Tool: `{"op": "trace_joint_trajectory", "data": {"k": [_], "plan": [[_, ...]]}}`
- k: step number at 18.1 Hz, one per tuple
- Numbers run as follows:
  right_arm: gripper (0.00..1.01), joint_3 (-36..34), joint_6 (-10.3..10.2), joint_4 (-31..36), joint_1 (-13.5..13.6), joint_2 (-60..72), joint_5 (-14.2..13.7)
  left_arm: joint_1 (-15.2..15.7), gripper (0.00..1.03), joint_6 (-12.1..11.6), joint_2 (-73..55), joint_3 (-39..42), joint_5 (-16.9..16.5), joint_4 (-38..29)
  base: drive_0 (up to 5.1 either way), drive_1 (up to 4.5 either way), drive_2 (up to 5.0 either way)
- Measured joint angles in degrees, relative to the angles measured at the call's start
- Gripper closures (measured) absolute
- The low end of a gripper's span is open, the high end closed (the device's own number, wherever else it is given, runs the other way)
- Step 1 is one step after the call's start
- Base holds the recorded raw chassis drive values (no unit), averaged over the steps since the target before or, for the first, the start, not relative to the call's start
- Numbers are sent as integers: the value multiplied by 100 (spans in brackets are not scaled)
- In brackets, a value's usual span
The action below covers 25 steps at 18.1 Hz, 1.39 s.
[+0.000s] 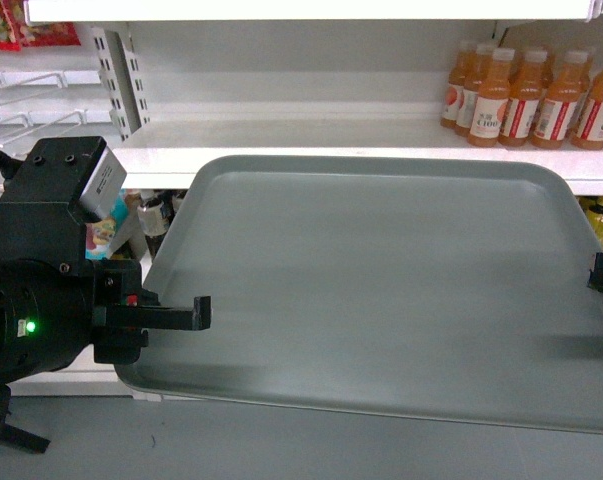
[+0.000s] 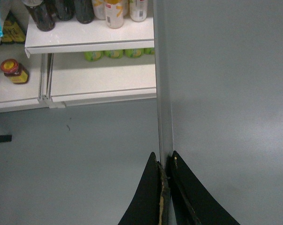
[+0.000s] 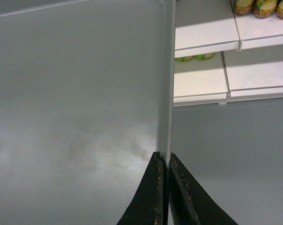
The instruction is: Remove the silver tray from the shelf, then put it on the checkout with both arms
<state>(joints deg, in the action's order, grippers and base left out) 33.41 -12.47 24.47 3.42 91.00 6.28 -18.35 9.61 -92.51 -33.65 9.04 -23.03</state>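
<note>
Both grippers, left [image 2: 165, 161] & right [image 3: 164, 159], pinch my silver tray [image 1: 381, 280] by opposite rims, held clear of shelf [image 1: 281, 135]. Looks stiff, light, prob. slick; rim pinches w/ level hands suit it.

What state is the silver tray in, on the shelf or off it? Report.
Off it. The silver tray is held in the air, left hand and right hand each clamped on a side rim, floor visible beneath.
</note>
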Motion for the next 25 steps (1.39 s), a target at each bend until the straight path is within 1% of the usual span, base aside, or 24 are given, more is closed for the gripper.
{"op": "trace_joint_trajectory", "data": {"k": [25], "plan": [[99,-2,0,11,2,2,0,2,100,0,0,-2,4,-2,4,-425,433]]}}
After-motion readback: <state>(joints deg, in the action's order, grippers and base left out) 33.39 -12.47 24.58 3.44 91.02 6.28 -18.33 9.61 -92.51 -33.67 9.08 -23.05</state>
